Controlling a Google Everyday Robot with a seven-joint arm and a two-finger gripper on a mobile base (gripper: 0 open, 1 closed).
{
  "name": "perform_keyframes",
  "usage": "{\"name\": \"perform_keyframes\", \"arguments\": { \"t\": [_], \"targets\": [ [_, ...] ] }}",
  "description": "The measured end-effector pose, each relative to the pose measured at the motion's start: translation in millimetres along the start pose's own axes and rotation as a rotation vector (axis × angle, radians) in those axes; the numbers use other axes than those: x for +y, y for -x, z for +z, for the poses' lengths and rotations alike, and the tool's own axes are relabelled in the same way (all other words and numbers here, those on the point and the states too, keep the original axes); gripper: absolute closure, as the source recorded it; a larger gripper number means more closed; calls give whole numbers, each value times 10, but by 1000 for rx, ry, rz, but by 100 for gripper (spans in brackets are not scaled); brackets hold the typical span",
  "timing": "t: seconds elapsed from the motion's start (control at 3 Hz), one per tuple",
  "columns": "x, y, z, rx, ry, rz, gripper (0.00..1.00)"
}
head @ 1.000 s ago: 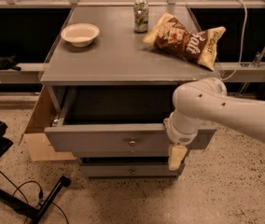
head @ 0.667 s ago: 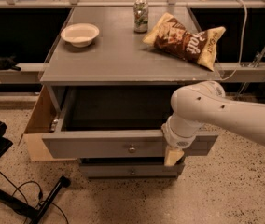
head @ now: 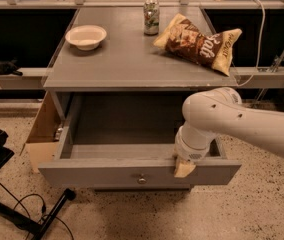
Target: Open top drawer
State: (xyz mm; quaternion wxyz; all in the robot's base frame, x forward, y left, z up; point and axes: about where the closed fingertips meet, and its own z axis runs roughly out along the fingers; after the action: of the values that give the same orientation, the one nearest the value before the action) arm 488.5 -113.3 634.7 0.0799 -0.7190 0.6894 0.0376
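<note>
The top drawer [head: 107,173] is a wide grey drawer with one small round metal knob [head: 141,179] at the centre of its front. It stands pulled far out of the grey cabinet [head: 127,64], and its deep grey box shows open from above. My gripper [head: 183,168] hangs from the white arm [head: 232,121] at the drawer's front edge, right of the knob. A tan fingertip [head: 183,169] rests over the top of the drawer front. The lower drawers are hidden under the open one.
On the cabinet top stand a white bowl [head: 86,36], a drink can [head: 151,17] and a brown chip bag [head: 198,43]. A cardboard panel [head: 41,129] leans at the cabinet's left side. A black stand and cables [head: 27,214] lie on the speckled floor at lower left.
The top drawer has slid further out toward the camera, and my gripper has stayed at nearly the same place in the view.
</note>
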Motion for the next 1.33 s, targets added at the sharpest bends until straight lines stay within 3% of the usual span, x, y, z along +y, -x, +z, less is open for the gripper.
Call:
{"name": "perform_keyframes", "arguments": {
  "t": [0.33, 0.67, 1.33],
  "targets": [
    [388, 56, -33, -8, 55, -1, 100],
    [388, 57, -39, -8, 55, -1, 100],
    [810, 87, -116, -15, 124, -50, 100]
  ]
}}
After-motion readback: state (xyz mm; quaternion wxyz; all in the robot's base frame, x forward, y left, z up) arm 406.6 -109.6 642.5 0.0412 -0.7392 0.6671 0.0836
